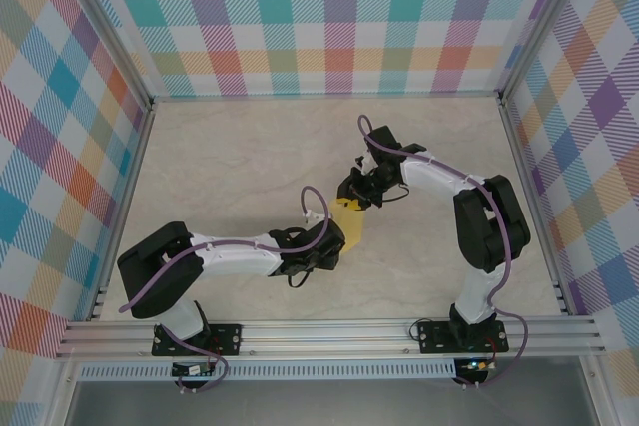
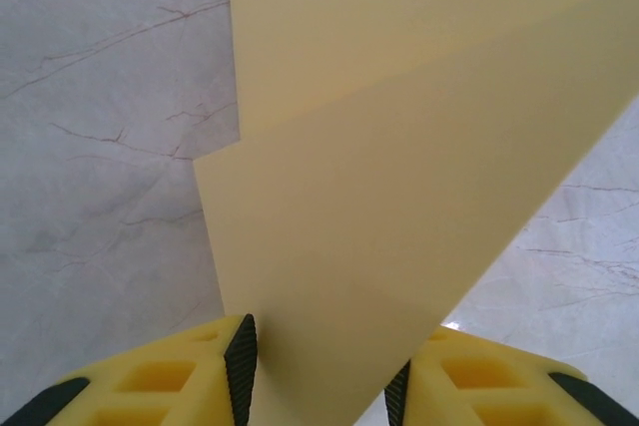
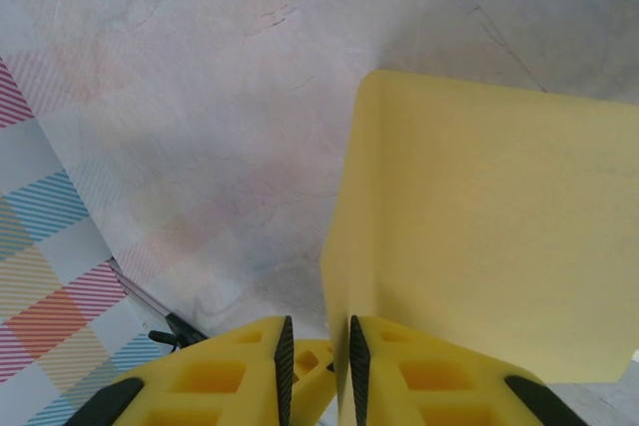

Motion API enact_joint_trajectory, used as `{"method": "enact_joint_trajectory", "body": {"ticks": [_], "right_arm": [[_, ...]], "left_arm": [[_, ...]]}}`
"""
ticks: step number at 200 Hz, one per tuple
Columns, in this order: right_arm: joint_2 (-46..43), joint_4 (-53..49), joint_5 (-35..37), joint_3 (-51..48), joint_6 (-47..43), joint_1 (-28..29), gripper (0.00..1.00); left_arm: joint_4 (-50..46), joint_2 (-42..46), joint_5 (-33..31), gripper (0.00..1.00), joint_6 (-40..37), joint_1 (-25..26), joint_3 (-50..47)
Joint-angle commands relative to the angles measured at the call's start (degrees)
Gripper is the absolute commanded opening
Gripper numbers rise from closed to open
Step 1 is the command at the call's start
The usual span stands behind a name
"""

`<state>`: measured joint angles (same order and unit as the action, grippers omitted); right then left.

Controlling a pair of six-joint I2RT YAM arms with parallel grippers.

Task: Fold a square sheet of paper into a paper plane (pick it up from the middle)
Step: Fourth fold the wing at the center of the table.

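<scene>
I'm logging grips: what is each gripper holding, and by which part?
The yellow paper sits in both. The right gripper has its edge in a narrow gap; the left gripper straddles its narrow end. A firm clamp cannot be told.

Top/rt edges of yellow paper (image 2: pixel 399 197) off-frame; poss. folded.

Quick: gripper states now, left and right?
Left gripper: jaws apart around the paper; grip cannot be told.
Right gripper: partly closed around the paper.
</scene>
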<state>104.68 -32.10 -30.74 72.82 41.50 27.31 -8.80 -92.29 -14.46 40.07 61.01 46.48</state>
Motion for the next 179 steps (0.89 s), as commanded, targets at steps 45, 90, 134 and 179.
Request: {"method": "enact_joint_trajectory", "body": {"ticks": [45, 90, 134, 179], "right_arm": [[-0.1, 0.3, -1.4, -0.7, -0.2, -0.3, 0.23], [-0.2, 0.0, -1.2, -0.9, -0.3, -0.3, 0.23], [-0.2, 0.0, -1.2, -1.1, -0.4, -0.3, 0.23], [-0.1, 0.1, -1.3, -1.2, -0.4, -0.3, 0.23]], "left_arm": [[1.5, 0.7, 0.4, 0.32, -2.1, 0.7, -1.9], [1.8, 1.4, 0.2, 0.26, -2.9, 0.7, -2.1], [2.8, 2.4, 0.5, 0.31, -3.2, 0.7, -2.2], [3.1, 2.3, 0.6, 0.28, -3.2, 0.7, -2.6]]}}
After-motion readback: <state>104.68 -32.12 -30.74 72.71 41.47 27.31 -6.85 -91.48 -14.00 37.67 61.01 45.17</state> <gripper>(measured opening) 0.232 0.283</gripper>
